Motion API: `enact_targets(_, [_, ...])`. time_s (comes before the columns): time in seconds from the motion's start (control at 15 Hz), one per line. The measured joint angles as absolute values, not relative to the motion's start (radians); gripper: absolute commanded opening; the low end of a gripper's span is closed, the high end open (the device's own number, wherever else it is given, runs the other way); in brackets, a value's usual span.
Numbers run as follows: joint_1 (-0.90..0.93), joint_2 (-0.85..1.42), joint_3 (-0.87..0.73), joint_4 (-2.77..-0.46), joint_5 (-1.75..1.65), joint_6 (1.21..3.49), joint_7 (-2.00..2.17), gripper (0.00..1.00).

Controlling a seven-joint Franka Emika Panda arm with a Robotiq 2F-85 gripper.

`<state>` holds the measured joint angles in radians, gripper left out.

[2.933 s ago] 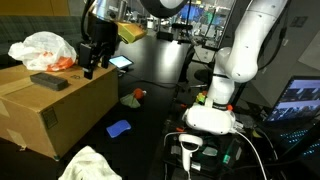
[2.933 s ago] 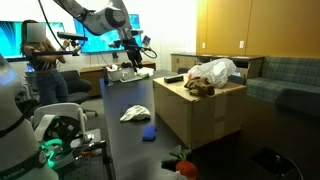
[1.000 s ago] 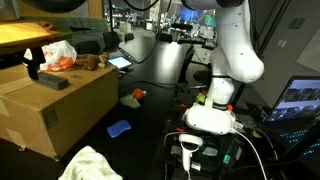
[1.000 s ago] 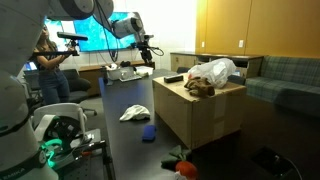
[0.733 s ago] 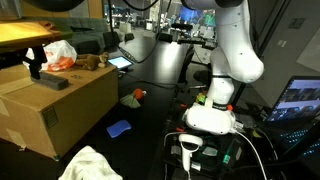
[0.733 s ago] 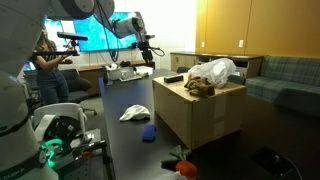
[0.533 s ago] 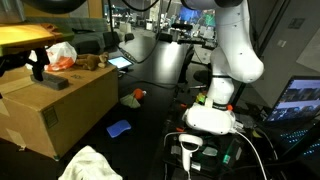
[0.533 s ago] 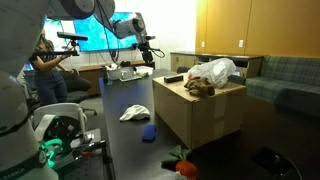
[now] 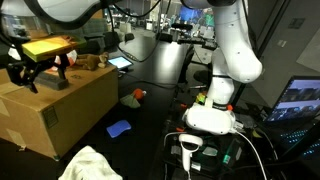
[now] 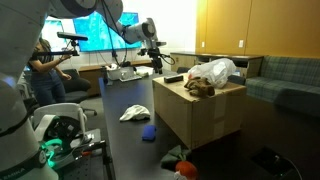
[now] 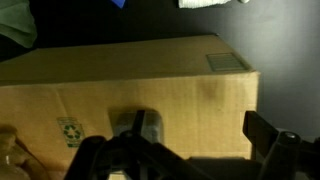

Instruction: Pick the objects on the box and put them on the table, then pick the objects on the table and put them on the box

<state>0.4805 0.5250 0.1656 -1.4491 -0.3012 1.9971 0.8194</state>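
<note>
The table (image 9: 160,118) is a wide black surface, and both exterior views show it with the big brown cardboard box (image 9: 55,115) standing on it. Only an exterior view (image 10: 215,72) shows the white-and-orange bag plainly, heaped on the far end of the box top; from the other side the gripper (image 9: 38,78) covers nearly all of it. The wrist view looks straight down on the box top (image 11: 160,85), which fills about the lower half of that picture, with slivers of the white cloth (image 11: 215,3) and blue pad (image 11: 120,3) at its upper edge.

Half a second ago the gripper was still short of the box, off the slab's end. It has since swung in over the box and now hangs above the dark slab (image 9: 50,82). The objects lie where they lay.

The jaws stand wide apart, with nothing between them; the wrist view shows a dark finger (image 11: 275,145) on each side of the bare cardboard.

The cloth (image 9: 90,165) lies crumpled on the table, well apart from the box. The blue pad (image 9: 119,128) lies flat, just beside the box's foot. The slab is a thin dark rectangle on the box top, and the brown lump (image 9: 90,62) sits at the top's far edge. The small red-green toy (image 9: 137,96) lies on the table, near the box.
</note>
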Motion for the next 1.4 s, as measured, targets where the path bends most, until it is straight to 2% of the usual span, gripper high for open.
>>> enact_targets(0.73, [0.251,0.460,0.117,-1.608,-0.208,2.188,0.405,1.00])
enact_targets(1.4, [0.170,0.432,0.147,-1.643,-0.077,2.195,-0.071,1.00])
